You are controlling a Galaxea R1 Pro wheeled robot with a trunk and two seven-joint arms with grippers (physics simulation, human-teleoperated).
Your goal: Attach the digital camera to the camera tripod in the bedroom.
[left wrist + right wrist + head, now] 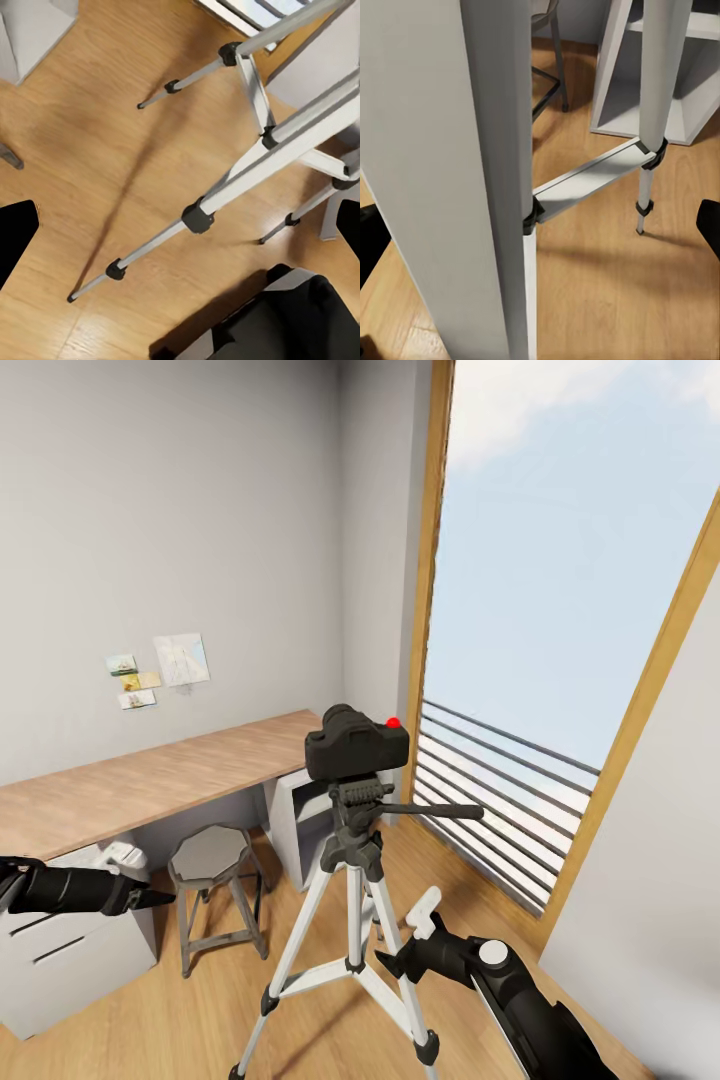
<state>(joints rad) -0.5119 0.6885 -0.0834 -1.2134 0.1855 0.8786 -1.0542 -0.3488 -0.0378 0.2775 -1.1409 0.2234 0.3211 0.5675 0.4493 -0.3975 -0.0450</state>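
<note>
Camera [355,748] sits atop tripod [350,920] head, on wood floor by window. Left end effector [150,899] & right end effector [405,950] hold nothing; can't tell how open.

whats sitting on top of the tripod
The digital camera sits on the black head of the camera tripod, red button up. Its body covers the mounting joint, so attachment cannot be confirmed.

Digital camera [356,748] atop camera tripod [345,920]; stool [212,890] left of it, under worktop [130,785]; window [560,600] right.
</note>
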